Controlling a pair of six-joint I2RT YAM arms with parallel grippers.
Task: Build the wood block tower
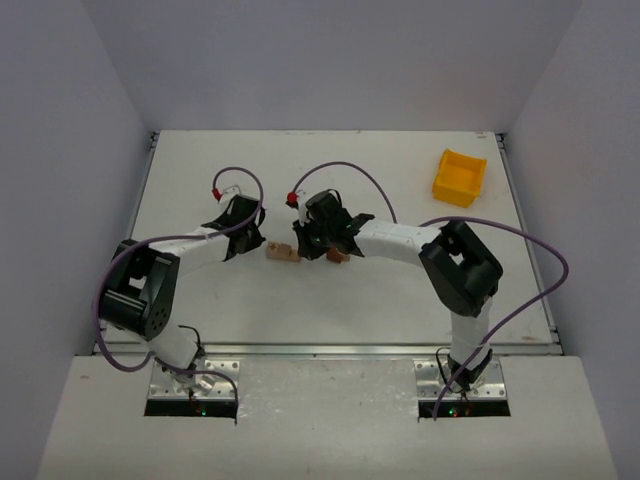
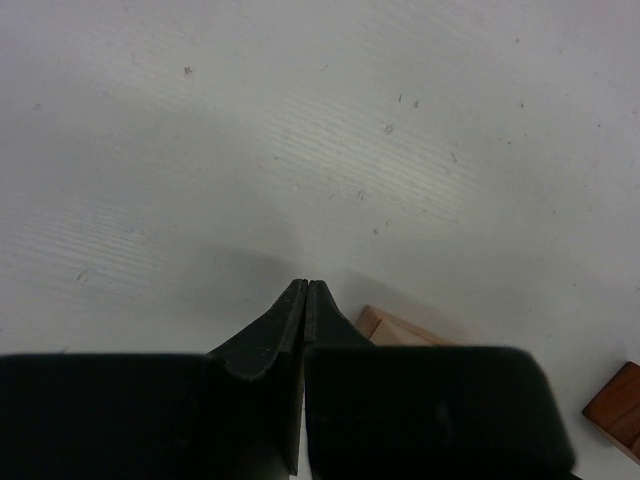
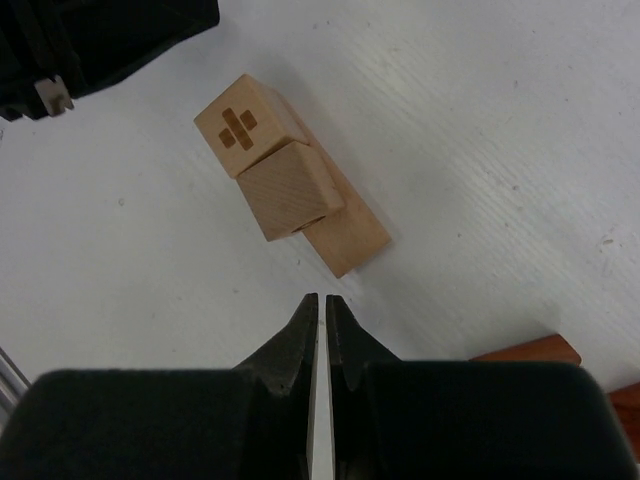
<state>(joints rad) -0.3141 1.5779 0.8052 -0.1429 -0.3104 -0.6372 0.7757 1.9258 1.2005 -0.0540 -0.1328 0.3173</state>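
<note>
Pointing at the wood block tower (image 1: 283, 252), Mara asks, "Where does it stand?"

Tom answers, "Two pale cubes, a marked cube (image 3: 243, 125) and a plain cube (image 3: 293, 188), sit touching each other on the flat bar (image 3: 350, 238), mid-tabletop (image 3: 500, 120). A reddish block (image 3: 530, 350) lies apart from the bar, on the right arm's side."

"And the arms?"

"The right pincer (image 3: 322, 300) is pressed closed on nothing, its tips just short of the bar's near end. The left pincer (image 2: 305, 285) is closed and empty too, just beside the bar on its other side."

"What could go wrong?"

"Both hang low and close. A sideways sweep toward the reddish block could clip the bar and tip the cubes off. Closed tips also cannot take a block, so reaching in without opening would probably just shove it."
</note>
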